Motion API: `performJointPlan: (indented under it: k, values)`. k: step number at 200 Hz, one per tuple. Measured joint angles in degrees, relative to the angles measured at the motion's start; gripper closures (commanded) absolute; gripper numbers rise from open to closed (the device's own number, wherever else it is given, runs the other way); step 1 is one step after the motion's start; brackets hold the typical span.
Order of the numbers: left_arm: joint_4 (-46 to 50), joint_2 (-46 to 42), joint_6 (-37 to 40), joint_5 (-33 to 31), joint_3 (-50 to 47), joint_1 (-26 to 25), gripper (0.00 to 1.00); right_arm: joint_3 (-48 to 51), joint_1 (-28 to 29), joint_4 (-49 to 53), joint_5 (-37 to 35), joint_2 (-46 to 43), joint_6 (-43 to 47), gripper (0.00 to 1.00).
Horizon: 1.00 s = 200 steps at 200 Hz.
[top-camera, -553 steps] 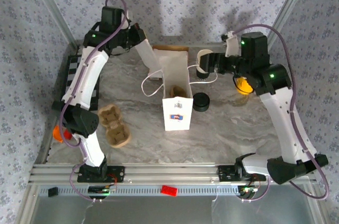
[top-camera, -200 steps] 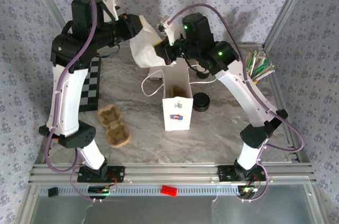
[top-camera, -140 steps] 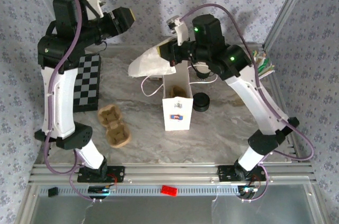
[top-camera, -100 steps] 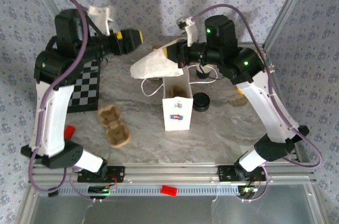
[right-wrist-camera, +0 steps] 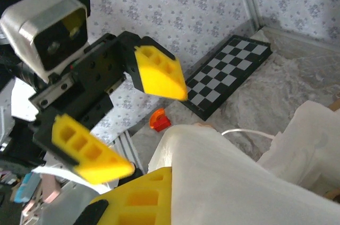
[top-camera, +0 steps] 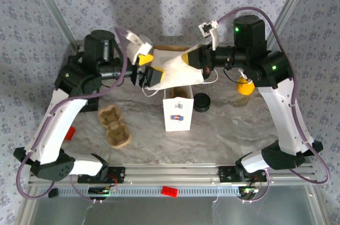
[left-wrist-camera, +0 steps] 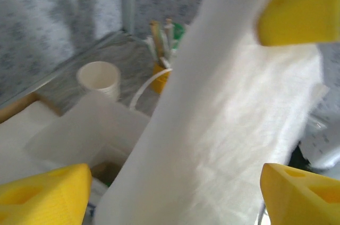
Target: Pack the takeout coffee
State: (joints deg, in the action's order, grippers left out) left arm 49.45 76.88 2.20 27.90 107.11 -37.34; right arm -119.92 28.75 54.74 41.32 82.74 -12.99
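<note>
The takeout coffee (top-camera: pixel 202 102), a short cup with a black lid, stands on the marble table just right of an upright white paper bag (top-camera: pixel 177 109). Above that bag my right gripper (top-camera: pixel 191 59) is shut on one end of a second, flattened white bag (top-camera: pixel 175 73), which hangs level in the air. My left gripper (top-camera: pixel 150 71) is open at that bag's left end, one yellow finger on each side of it. In the left wrist view the flat bag (left-wrist-camera: pixel 212 129) runs between my spread fingers (left-wrist-camera: pixel 42 193). The right wrist view has the left gripper (right-wrist-camera: pixel 125 113) open beyond the bag (right-wrist-camera: pixel 239 177).
A brown cardboard cup carrier (top-camera: pixel 114 126) lies at front left. An orange holder (top-camera: pixel 244 86) with sticks stands at the right. A lidless cream cup (left-wrist-camera: pixel 98 78) is behind the bags. A checkerboard (right-wrist-camera: pixel 228 73) and a red piece (right-wrist-camera: pixel 159 119) lie at the left.
My left gripper let go of the flat bag, opened wide, swung up and away, then came back down to its left end. The right gripper carried the bag rightward.
</note>
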Motion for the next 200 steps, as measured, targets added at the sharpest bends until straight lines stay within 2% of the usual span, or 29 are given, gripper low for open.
performJointPlan:
  k: [22,53,72,104,117,127,132,142,161,182,200]
  values:
    - [-0.1,1.7,3.6,1.4,0.0,-2.9,0.29,0.0,-0.7,0.7,2.9,-0.1,0.4,1.00]
    - [-0.4,4.4,6.8,1.7,0.9,-3.7,0.36,0.0,-1.5,0.9,6.6,-0.2,0.6,1.00]
    - [-0.3,6.8,8.3,2.0,3.5,-4.7,0.53,0.1,-1.7,1.1,8.0,-0.2,0.6,1.00]
    - [-0.5,8.5,10.3,2.4,6.1,-5.8,0.93,0.2,-2.3,1.7,8.9,-0.3,1.0,1.00]
    - [-0.5,8.7,10.2,2.3,6.8,-5.9,1.00,0.2,-2.7,1.8,8.7,-0.3,1.0,0.96]
    - [-0.7,8.7,9.8,2.3,7.0,-6.2,1.00,0.2,-2.9,1.8,8.4,-0.3,1.0,0.94]
    - [-0.8,8.7,9.2,2.2,7.1,-6.2,1.00,0.2,-3.1,1.8,8.3,-0.3,1.0,0.89]
    - [-1.3,8.7,8.4,1.8,7.1,-6.3,1.00,0.2,-3.3,1.9,7.8,-0.3,1.0,0.70]
    - [-1.7,8.7,4.9,-0.9,7.7,-6.5,1.00,0.2,-4.0,2.2,5.4,-0.3,1.0,0.42]
    - [-1.5,9.2,-0.6,-6.6,10.0,-7.5,1.00,0.2,-5.1,2.8,0.9,-0.7,0.7,0.26]
    - [-0.7,10.5,-6.6,-13.5,13.6,-9.4,1.00,0.5,-6.5,2.9,-4.0,-1.8,-1.2,0.16]
